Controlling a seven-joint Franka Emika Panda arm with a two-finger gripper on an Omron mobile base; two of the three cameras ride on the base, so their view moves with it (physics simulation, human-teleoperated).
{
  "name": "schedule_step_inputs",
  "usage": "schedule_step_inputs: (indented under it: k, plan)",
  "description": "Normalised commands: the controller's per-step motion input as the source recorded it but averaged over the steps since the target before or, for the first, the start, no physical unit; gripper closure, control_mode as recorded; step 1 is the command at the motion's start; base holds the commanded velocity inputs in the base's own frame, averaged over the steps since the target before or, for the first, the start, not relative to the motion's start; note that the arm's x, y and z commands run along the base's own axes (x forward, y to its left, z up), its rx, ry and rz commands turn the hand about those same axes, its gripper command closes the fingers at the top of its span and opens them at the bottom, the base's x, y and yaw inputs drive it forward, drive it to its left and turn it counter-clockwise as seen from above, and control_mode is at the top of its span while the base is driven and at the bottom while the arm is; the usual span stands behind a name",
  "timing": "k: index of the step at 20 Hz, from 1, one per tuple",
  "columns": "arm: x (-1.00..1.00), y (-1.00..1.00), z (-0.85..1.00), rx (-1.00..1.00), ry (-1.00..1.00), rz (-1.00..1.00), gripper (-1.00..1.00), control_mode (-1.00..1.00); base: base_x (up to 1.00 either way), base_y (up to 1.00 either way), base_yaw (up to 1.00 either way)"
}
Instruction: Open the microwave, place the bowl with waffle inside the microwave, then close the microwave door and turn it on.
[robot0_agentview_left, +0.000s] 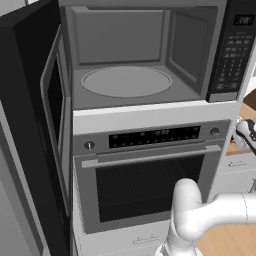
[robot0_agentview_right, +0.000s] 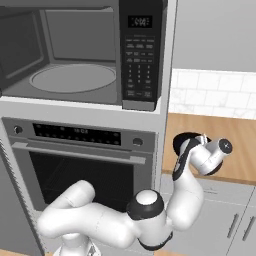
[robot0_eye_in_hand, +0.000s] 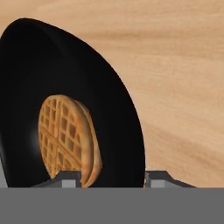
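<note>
On the wooden counter (robot0_eye_in_hand: 183, 65) | bowl (robot0_eye_in_hand: 26, 70) holds waffle (robot0_eye_in_hand: 65, 135) | hand (robot0_eye_in_hand: 113, 177) straddling bowl rim, grip unclear

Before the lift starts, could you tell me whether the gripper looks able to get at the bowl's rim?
Probably yes: the gripper already straddles the bowl rim beside the waffle, nothing between.

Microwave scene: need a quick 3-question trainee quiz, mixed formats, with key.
1. True or false: the microwave door is shut.
2. What lies in the bowl?
3. The end effector is at: A) the oven handle, B) the bowl on the wooden counter, C) the turntable.

Key: 1. False, it stands swung open to the left. 2. The waffle. 3. B, a finger on each side of the bowl's rim.
</note>
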Motion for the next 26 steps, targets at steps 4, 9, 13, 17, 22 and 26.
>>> schedule_step_inputs:
  k: [4,9,13,17,22,26]
  plan:
    - [0.0,0.0,0.0,0.0,0.0,0.0,1.0,-1.0,0.0,0.0,0.0]
    - [0.0,0.0,0.0,0.0,0.0,0.0,1.0,-1.0,0.0,0.0,0.0]
    - [-0.2,-0.12,0.09,0.0,-0.01,-0.01,1.0,-1.0,0.0,0.0,0.0]
    - [-0.61,-0.46,0.45,0.0,0.0,-0.13,1.0,-1.0,0.0,0.0,0.0]
    - [-0.79,-0.49,0.59,0.0,0.0,-0.22,1.0,-1.0,0.0,0.0,0.0]
    - [-0.74,-0.4,0.72,0.0,0.05,-0.25,1.0,-1.0,0.0,0.0,0.0]
